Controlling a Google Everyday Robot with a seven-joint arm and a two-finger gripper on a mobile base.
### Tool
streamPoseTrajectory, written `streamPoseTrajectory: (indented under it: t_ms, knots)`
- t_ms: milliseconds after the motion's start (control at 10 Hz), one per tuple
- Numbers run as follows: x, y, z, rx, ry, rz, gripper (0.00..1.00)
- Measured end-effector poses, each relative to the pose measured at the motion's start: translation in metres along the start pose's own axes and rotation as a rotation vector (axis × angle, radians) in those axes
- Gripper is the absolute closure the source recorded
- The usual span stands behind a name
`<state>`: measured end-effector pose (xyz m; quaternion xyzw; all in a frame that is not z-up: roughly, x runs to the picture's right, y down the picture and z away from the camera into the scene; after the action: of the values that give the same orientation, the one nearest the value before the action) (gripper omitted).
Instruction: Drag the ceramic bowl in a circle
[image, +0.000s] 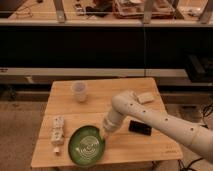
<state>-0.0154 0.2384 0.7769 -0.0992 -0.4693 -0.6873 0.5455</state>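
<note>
The ceramic bowl (86, 145), wide, glossy green with pale marks inside, sits near the front edge of the wooden table (125, 147), left of centre. My gripper (105, 132) comes down from the white arm (160, 120) onto the bowl's right rim and is shut on it. The arm reaches in from the right across the table.
A small white cup (79, 91) stands at the back left. A white boxy object (58, 131) lies by the left edge, close to the bowl. A black flat object (140, 128) lies right of the gripper, under the arm. A small pale item (146, 97) rests at the back right.
</note>
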Motion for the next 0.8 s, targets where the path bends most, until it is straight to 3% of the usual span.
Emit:
streamPoseTrajectory:
  t_ms: [300,400,600,800]
  knots:
    - [0.059,0.016,0.001,0.003,0.056,0.031,1.00]
    - [0.088,0.025,-0.010,0.019,0.102,0.072,1.00]
    - [0.119,0.036,-0.024,0.026,0.152,0.121,1.00]
    - [0.129,0.065,-0.031,-0.011,0.166,0.204,1.00]
